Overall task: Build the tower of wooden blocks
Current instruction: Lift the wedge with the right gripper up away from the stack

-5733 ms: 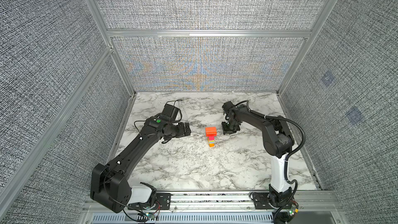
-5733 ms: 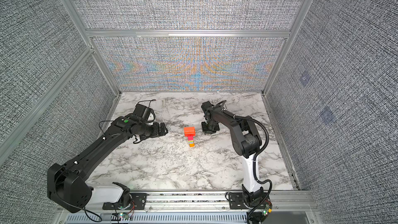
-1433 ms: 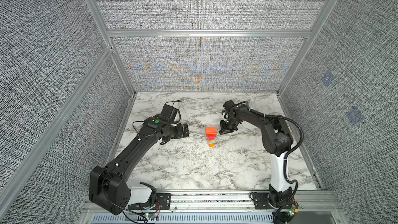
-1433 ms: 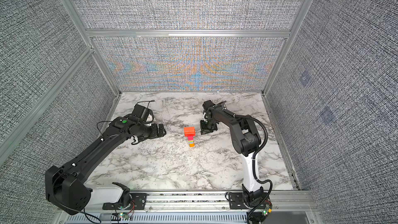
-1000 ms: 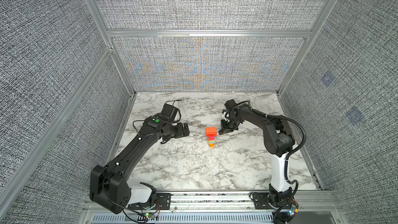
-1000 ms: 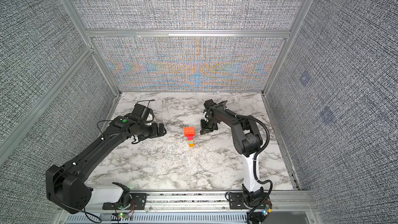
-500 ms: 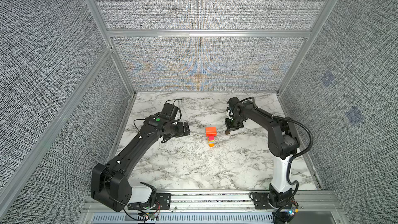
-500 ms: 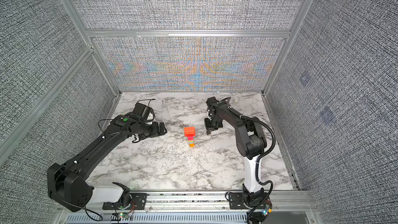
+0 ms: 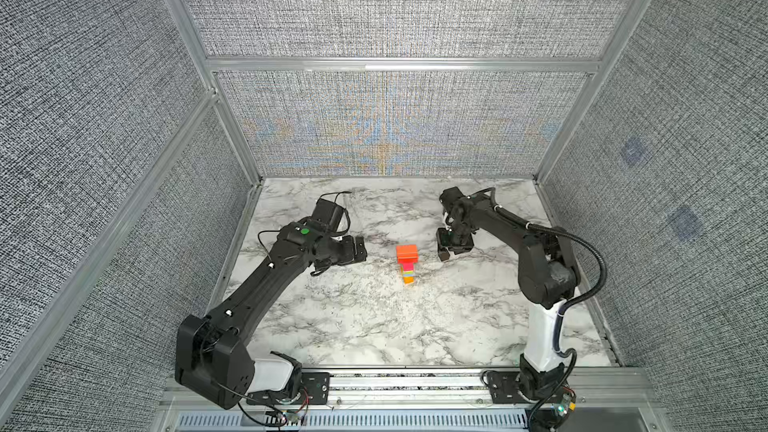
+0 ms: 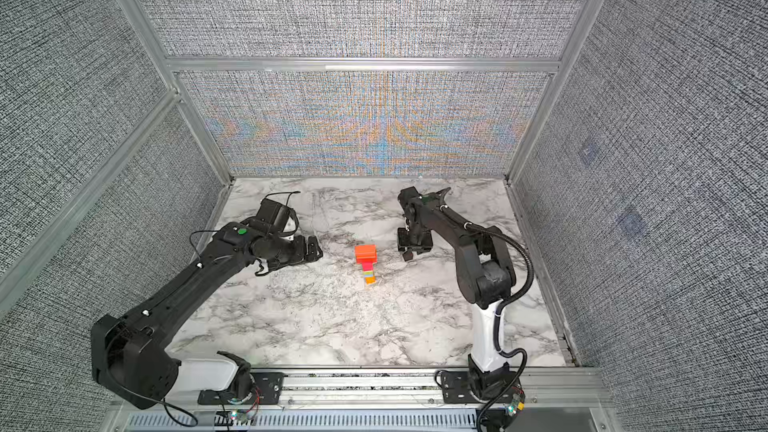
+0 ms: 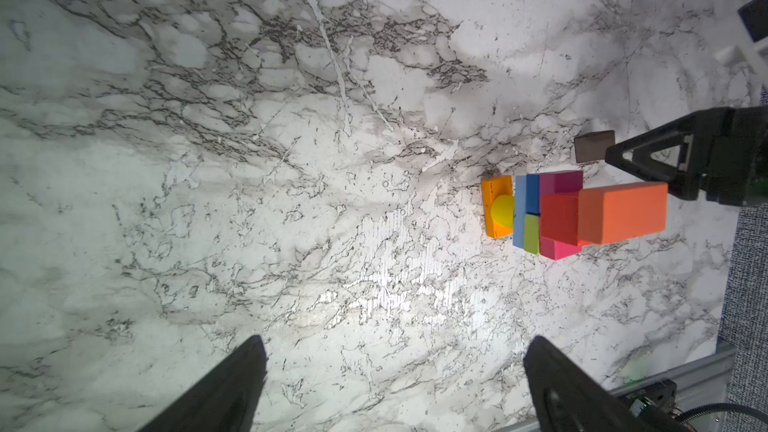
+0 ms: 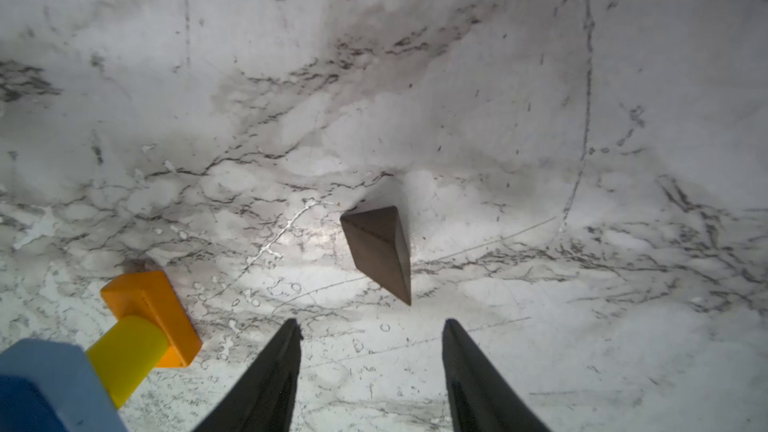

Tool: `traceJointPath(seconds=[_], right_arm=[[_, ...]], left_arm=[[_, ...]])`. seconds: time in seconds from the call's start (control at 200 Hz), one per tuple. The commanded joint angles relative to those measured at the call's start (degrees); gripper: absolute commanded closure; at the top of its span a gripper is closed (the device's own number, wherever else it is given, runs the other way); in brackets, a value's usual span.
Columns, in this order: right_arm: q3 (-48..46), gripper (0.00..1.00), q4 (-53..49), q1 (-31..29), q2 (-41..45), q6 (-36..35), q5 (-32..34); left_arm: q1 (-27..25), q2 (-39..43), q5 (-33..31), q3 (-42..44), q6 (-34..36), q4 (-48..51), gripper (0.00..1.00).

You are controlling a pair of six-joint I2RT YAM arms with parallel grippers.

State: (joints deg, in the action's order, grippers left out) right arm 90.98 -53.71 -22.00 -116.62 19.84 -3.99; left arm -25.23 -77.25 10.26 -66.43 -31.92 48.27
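Surface: white marble-pattern tabletop [image 9: 374,326], grey veining, with fine scratches that show in both wrist views. Enclosure: walls [image 9: 395,6] of grey woven fabric set in an aluminium frame [image 9: 399,63]. The back panel shimmers with coloured moiré.

The wood block tower [image 9: 407,263] stands upright mid-table between the two arms, touching neither. Its blocks are matte and painted. From the base up: orange slab, yellow round peg, light blue, yellow-green, magenta, then a wider red-orange slab [image 11: 602,214] on top (the right wrist view cuts it off above the blue block).

The dark brown block [image 12: 380,251] is apart from the tower, just beyond the tips of the right gripper [image 12: 370,326]. It is sharp-edged and looks like a wedge in the right wrist view, a flat rectangle in the left. Cannot tell its true shape or whether it sits flat.

Right gripper: fingers apart, nothing between them. Left gripper [image 11: 395,355]: fingers spread wide, empty, over bare marble.
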Motion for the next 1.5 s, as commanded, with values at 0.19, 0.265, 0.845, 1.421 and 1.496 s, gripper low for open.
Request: traceJointPath(seconds=[0.19, 0.265, 0.845, 1.421, 1.496], right_arm=[[-3.9, 0.42, 3.2, 1.0, 0.1, 10.2, -6.6], [-4.2, 0.42, 4.1, 0.9, -0.8, 11.0, -8.9], [5.4, 0.43, 1.1, 1.7, -8.7, 11.4, -4.5], [8.1, 0.80, -3.2, 0.2, -9.4, 7.7, 1.9], [8.1, 0.85, -3.3, 0.2, -9.0, 7.5, 1.4]], left_arm=[[0.1, 0.6, 0.1, 0.9, 0.1, -0.5, 0.01], [0.2, 0.7, 0.2, 1.0, 0.2, -0.5, 0.01], [0.4, 2.2, -0.6, 2.5, 0.4, -0.4, 0.01], [0.9, 1.7, 0.1, 2.9, 0.5, -1.0, 0.01], [1.0, 1.9, -0.1, 2.9, 0.5, -1.0, 0.01]])
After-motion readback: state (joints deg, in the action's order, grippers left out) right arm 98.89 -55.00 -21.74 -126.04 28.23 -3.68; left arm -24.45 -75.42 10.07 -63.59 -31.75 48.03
